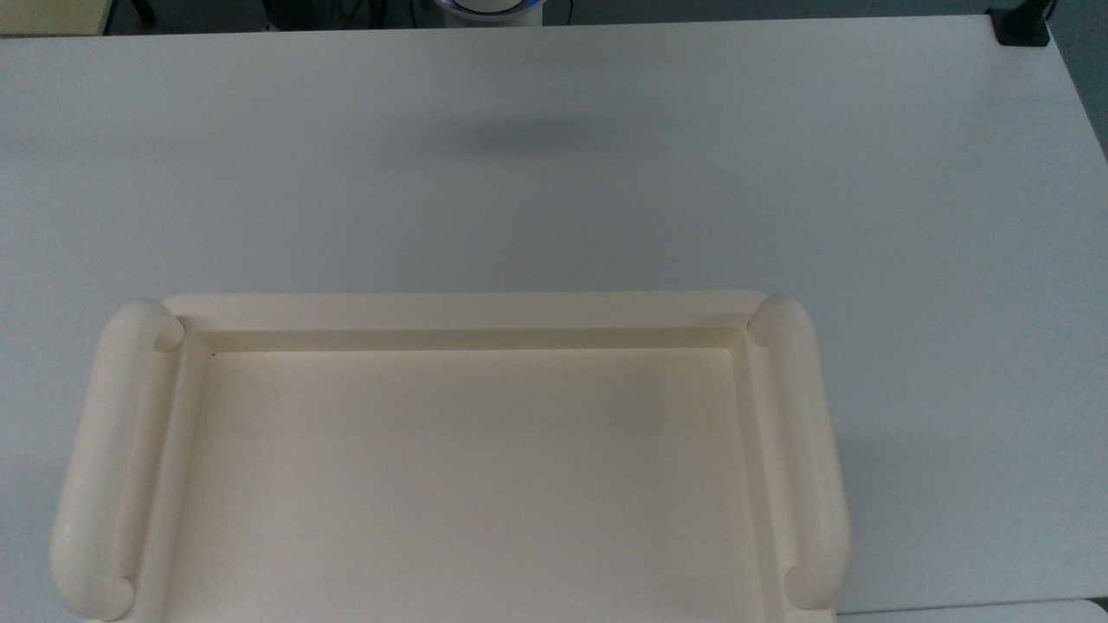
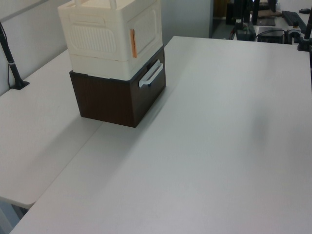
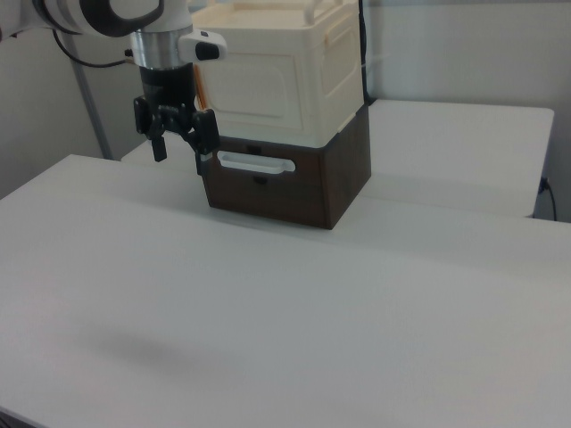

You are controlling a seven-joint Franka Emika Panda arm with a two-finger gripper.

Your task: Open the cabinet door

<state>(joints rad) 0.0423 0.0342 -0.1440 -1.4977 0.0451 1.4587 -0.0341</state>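
Note:
The cream cabinet [image 3: 285, 80] stands on a dark brown drawer box [image 3: 294, 183]. From above I see its recessed top [image 1: 467, 484] with a rounded bar on each short side. The cabinet door [image 3: 259, 85] is the front panel, and it lies flush and closed. Its orange edge strip [image 2: 132, 43] shows at the corner in the left view, beside the door [image 2: 146, 24]. My gripper [image 3: 182, 160] hangs open, pointing down, in front of the cabinet at the door's left edge in the right view. It sits at cabinet height and holds nothing.
The drawer box carries a white bar handle [image 3: 256, 163], just right of my gripper in the right view. The wide white table [image 2: 219, 146] spreads out before the cabinet. A black clamp [image 1: 1021, 26] sits at the table's far corner, and a black stand [image 2: 14, 73] stands by the wall.

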